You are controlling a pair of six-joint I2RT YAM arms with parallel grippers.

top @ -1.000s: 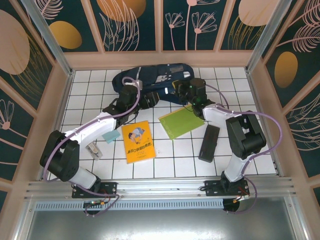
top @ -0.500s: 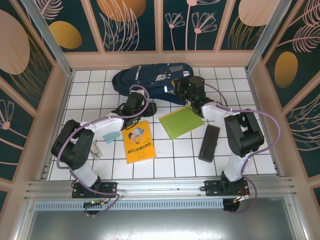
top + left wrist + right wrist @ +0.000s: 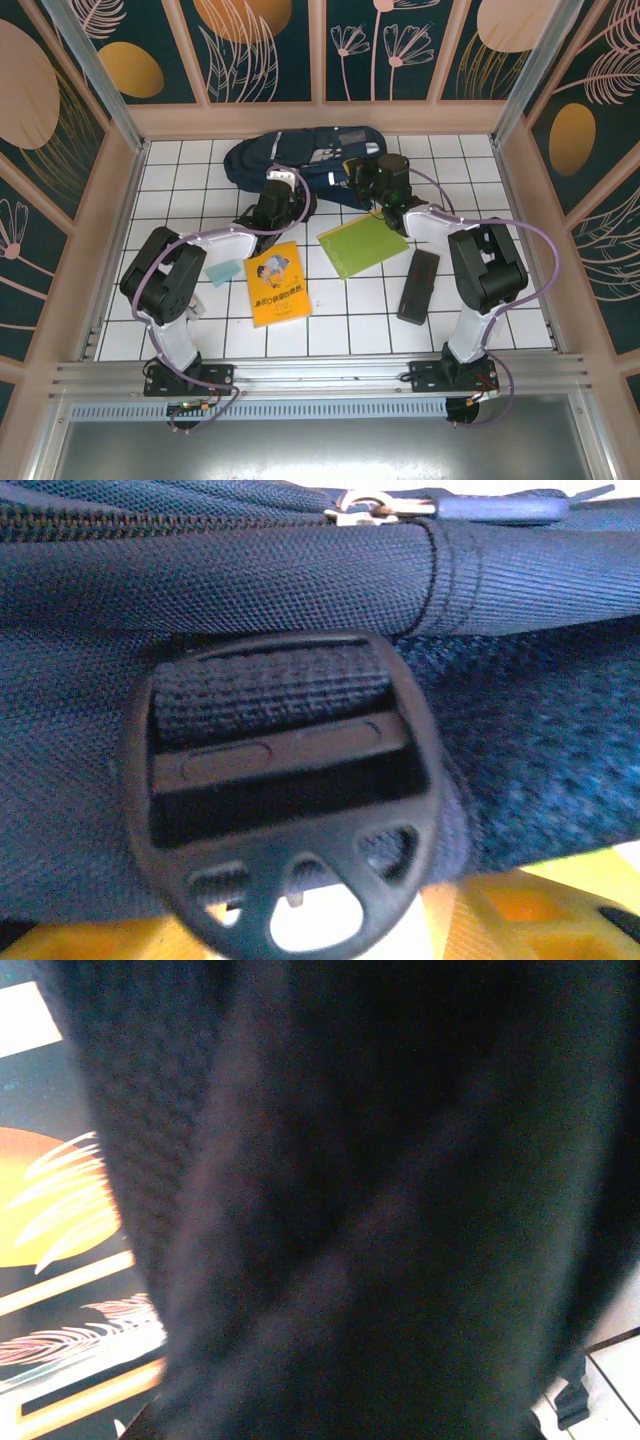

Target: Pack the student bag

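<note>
Student bag: large navy-blue fabric backpack with white stripes point(image 3: 318, 152), lying flat at the far middle of the white tiled table point(image 3: 170, 190).
Left hand point(image 3: 288, 200): at the bag's near edge, left of centre; fingers hidden, so together or apart cannot be told.
Left wrist view: black plastic strap buckle point(image 3: 280, 810) pressed close against navy weave; metal zip pull point(image 3: 362, 502) just above.
Right hand point(image 3: 362, 172): at the bag's right end, fingers together; dark cloth close over its camera, pinched or not cannot be told.
Yellow picture book point(image 3: 277, 283): near middle, flat.
Green flat sheet point(image 3: 362, 243): right of the book, near the bag.
Black oblong case point(image 3: 418, 285): near right, apart from the sheet.
Pale blue scrap point(image 3: 222, 270): just left of the book.
</note>
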